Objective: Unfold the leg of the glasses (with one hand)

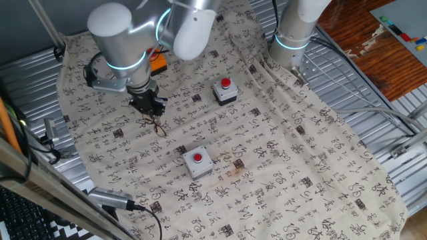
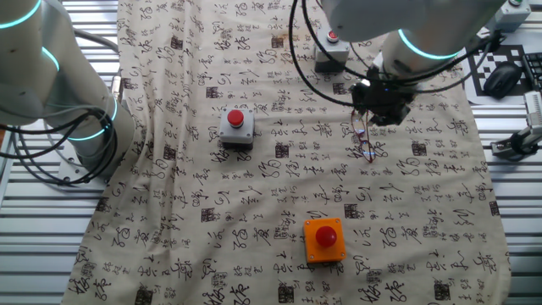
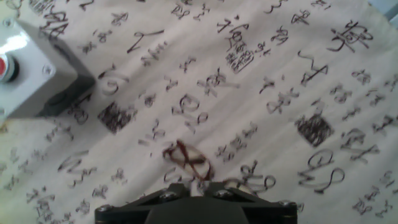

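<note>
Reddish-brown wire shows right at the pincer [image 3: 198, 186] tips in the hand view: the glasses [image 3: 188, 160] hang from the dark fingers, above the cloth, with thin strands crossing where a leg seems folded over the frame. The pincer seems clenched on the wire.

Seen from the fixed cameras, the glasses hang directly under the arm's head, above the cloth-covered tabletop. A grey button box [image 1: 198, 162] with a red cap stands near, a second grey one [image 1: 225, 91] farther off, and an orange box [image 2: 324, 239] well apart.

Risk, as I judge it: the wire is fine and light, so a sideways push may sway the whole frame in the air instead of swinging the leg open. Pressing too hard could bend the rim.

Black calligraphy covers the cloth; none of it is legible to me, and no brand shows.
</note>
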